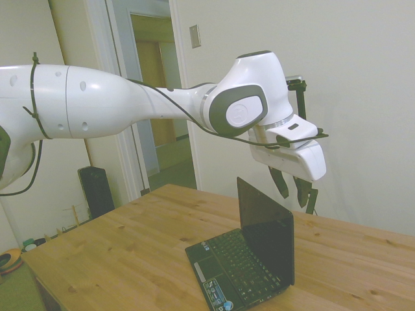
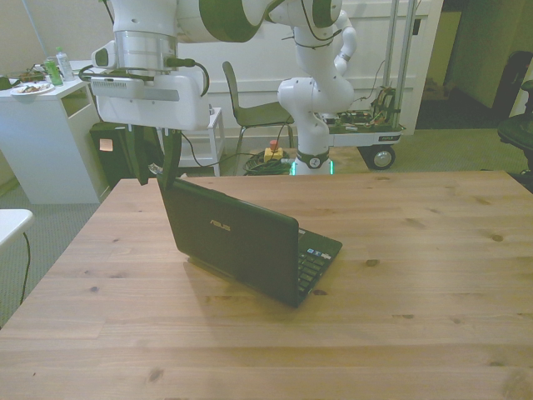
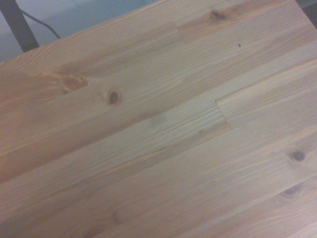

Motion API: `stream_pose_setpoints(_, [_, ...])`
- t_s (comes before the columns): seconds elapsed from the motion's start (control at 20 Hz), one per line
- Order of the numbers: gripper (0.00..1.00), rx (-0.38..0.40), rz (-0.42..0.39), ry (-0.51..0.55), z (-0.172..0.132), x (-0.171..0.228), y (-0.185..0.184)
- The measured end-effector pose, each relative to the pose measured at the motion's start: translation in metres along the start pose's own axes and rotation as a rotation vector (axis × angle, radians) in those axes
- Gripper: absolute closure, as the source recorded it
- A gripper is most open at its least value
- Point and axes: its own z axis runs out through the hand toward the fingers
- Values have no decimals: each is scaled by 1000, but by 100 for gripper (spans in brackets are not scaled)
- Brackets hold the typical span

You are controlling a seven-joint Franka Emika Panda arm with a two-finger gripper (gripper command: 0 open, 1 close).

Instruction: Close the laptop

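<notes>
Wooden table fills rm centre. Beyond its far edge: grey chair, white cabinet w/ plate and can, wheeled cart. Side view: pale walls, open doorway behind table.

a robotics lab. a second white robot arm stands on a wheeled cart behind the wooden tabletop. a plain chair sits nearby.

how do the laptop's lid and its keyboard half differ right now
The lid stands upright, tilted slightly back; the keyboard half lies flat on the table. The lid's back is plain black with a small logo; the keyboard half carries keys and coloured stickers. Both are black and joined at the hinge.
</notes>
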Motion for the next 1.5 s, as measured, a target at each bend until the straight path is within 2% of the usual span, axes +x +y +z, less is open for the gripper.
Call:
stream_pose_setpoints(0.3, [100,-1,-3,-8,4,-6,-4])
stream_pose_setpoints(0.5, [100,-6,-4,-28,18,-23,-12])
stream_pose_setpoints(0.7, [100,5,-23,-51,32,-63,-25])
stream_pose_setpoints(1.0, [100,-18,-89,-111,50,-160,-32])
stream_pose_setpoints(1.1, [100,-45,-106,-127,66,-189,-25])
stream_pose_setpoints(1.2, [100,-87,-108,-140,95,-209,-6])
stream_pose_setpoints(1.35, [100,-140,-86,-165,140,-223,31])
stream_pose_setpoints(1.5, [100,-117,-76,-151,132,-221,38])
